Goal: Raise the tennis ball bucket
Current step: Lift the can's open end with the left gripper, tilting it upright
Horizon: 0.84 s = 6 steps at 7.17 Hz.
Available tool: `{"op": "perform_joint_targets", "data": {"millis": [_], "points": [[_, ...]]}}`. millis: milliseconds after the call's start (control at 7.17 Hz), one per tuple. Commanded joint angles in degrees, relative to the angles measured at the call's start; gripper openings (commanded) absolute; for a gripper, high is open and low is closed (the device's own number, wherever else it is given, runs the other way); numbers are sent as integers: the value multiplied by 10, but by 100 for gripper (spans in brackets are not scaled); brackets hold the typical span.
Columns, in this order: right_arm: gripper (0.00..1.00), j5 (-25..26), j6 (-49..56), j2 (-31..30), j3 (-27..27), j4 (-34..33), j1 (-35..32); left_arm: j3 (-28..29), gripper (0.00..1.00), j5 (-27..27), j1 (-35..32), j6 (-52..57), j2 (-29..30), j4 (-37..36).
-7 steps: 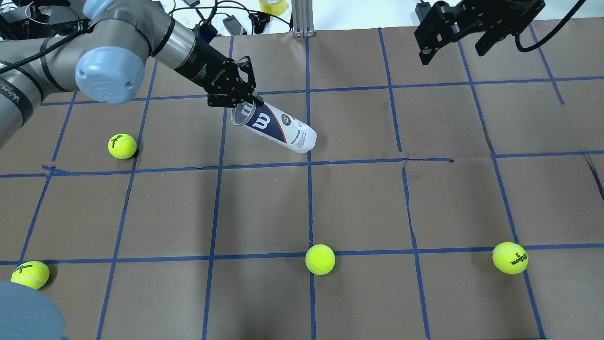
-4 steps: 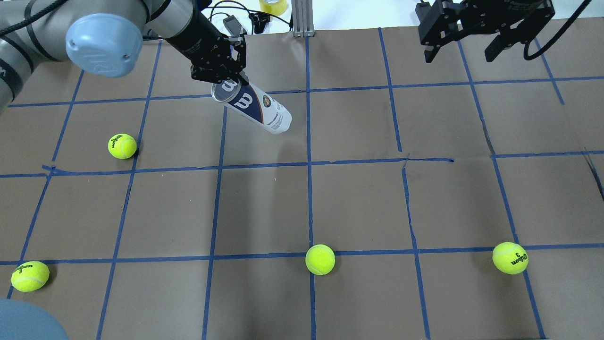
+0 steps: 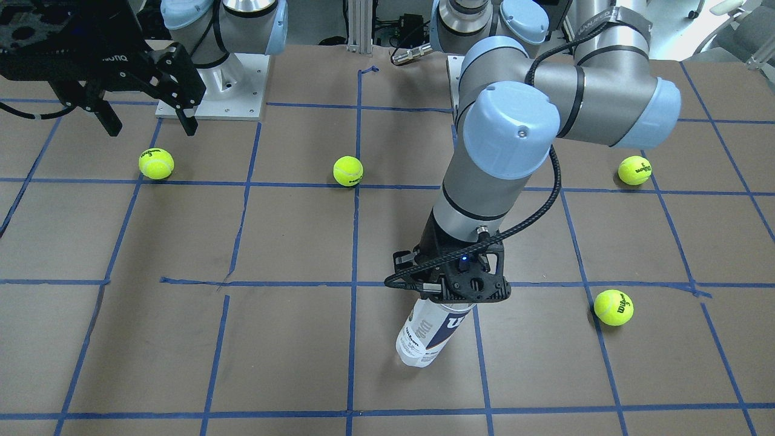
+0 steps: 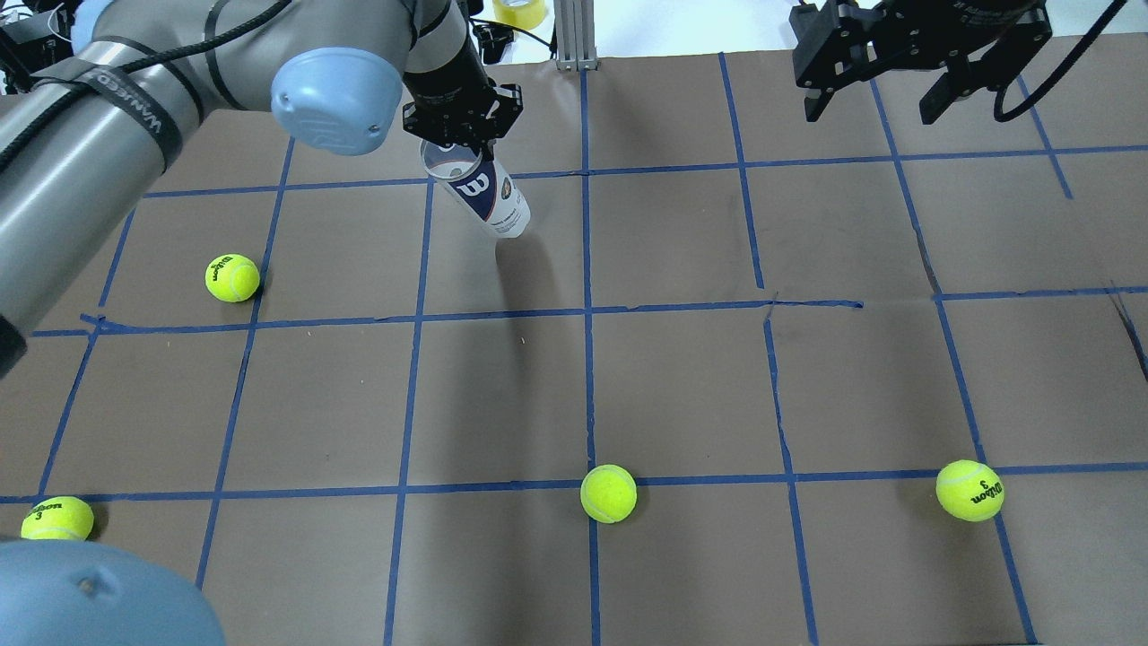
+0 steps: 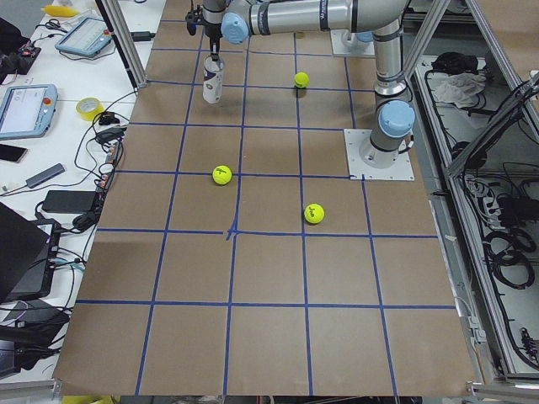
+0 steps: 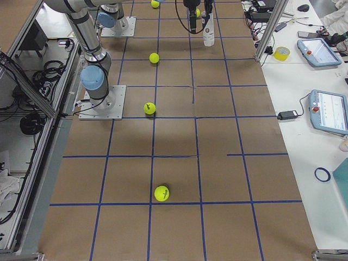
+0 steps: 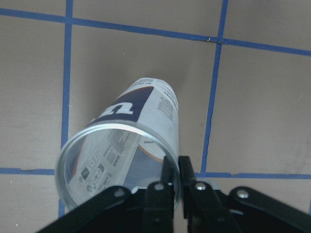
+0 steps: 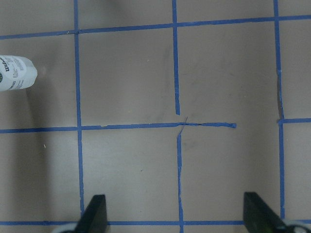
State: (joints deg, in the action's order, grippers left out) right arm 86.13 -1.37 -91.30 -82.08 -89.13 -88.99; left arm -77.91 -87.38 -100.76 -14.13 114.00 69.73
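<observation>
The tennis ball bucket [image 4: 489, 199] is a clear can with a white and navy Wilson label. It stands close to upright, slightly tilted, open end up, in the far middle-left of the table. It also shows in the front view [image 3: 425, 336] and in the left wrist view [image 7: 141, 126]. My left gripper [image 4: 464, 148] is shut on the can's rim, one finger inside and one outside [image 7: 187, 170]. I cannot tell whether the can's bottom touches the table. My right gripper [image 4: 870, 108] is open and empty, held high at the far right.
Several yellow-green tennis balls lie on the brown paper with its blue tape grid: near left [image 4: 232, 277], front left corner [image 4: 57, 520], front middle [image 4: 608, 493], front right [image 4: 969, 490]. A metal post [image 4: 574, 31] and cables stand behind the far edge.
My left arm has swung the can from a low slant to nearly upright, and its top has moved toward the far edge. The right gripper has barely moved.
</observation>
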Motion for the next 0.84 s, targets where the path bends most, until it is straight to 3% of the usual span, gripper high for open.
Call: {"op": "perform_joint_targets", "data": {"millis": [0, 140, 419, 698], "points": [[100, 24, -40, 3, 0, -3, -35, 21, 0, -26, -17, 3, 30, 9], [100, 54, -72, 5, -1, -2, -43, 23, 0, -34, -21, -12, 36, 26], [100, 52, -79, 7, -9, -3, -43, 49, 0, -45, -23, -15, 38, 93], [100, 54, -79, 2, -33, -9, -43, 56, 0, -56, -24, -21, 41, 102]]}}
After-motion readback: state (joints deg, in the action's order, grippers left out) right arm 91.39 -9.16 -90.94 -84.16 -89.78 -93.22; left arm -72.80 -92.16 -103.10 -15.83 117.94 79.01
